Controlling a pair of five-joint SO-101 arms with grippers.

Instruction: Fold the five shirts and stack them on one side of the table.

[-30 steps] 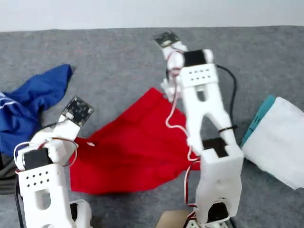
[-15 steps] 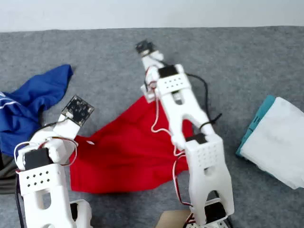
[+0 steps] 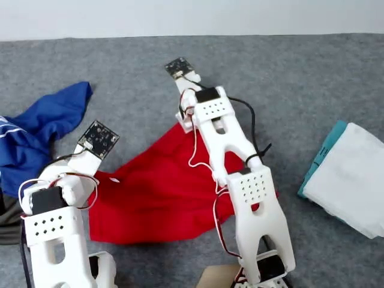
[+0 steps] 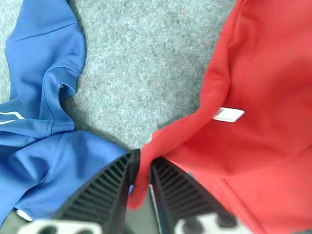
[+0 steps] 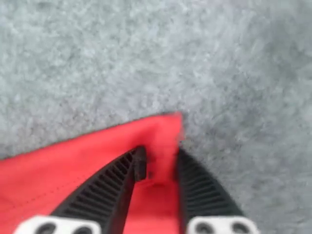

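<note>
Grips a near edge of the red shirt [image 3: 162,192] with the left end effector [image 4: 140,178], jaws narrow on the cloth. Pinches the far corner with the right end effector [image 5: 160,168] likewise. Lies spread mid-desk [image 3: 300,78], not yet folded. Beside it, crumpled: a blue shirt [image 3: 42,129], unfolded. At the right side, a folded white shirt [image 3: 354,180] over a teal one [image 3: 324,150]. Seemingly two done, three left.
</note>
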